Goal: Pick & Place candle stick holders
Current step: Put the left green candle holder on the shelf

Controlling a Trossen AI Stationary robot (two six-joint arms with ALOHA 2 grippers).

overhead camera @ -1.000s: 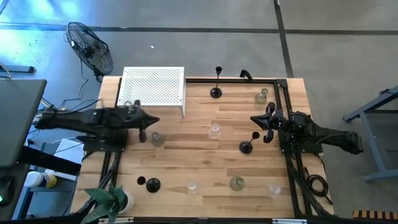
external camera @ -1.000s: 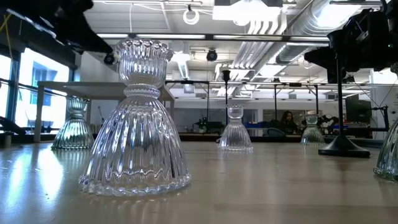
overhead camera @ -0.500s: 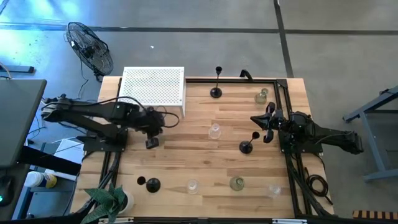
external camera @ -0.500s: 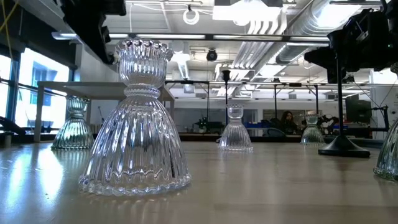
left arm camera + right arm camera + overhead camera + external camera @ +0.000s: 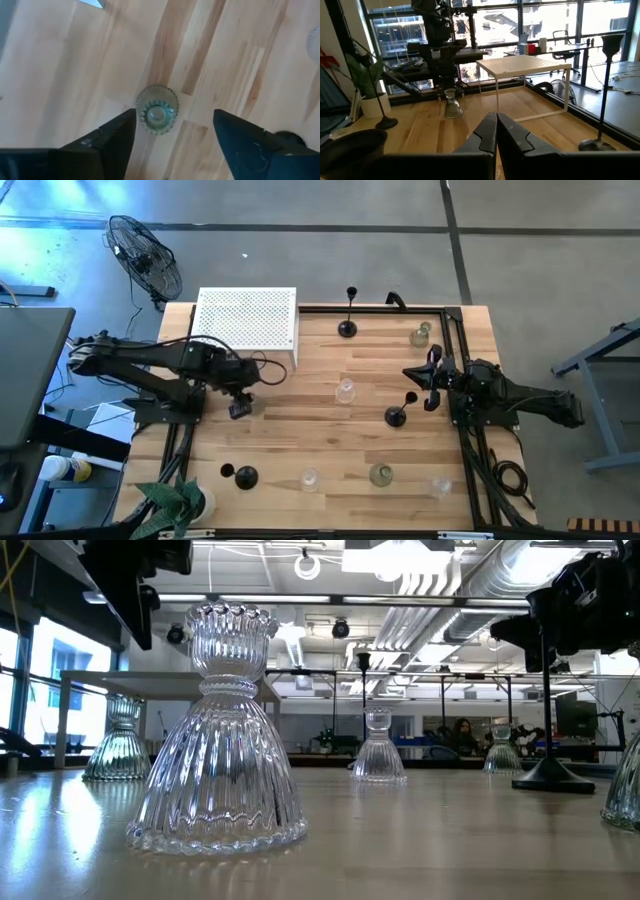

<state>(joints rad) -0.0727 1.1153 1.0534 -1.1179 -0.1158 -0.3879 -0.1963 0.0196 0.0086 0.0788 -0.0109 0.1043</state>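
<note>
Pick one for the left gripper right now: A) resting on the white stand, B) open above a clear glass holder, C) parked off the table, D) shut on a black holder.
B: in the left wrist view the left gripper has its fingers spread wide, and the clear glass holder stands on the wood between them, untouched.

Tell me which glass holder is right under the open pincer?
The glass holder near the white stand, directly below the left pincer; the other glass ones stand farther off.

left gripper (image 5: 172,135): pointing down, jaws wide apart | right gripper (image 5: 496,131): level, jaws closed together
</note>
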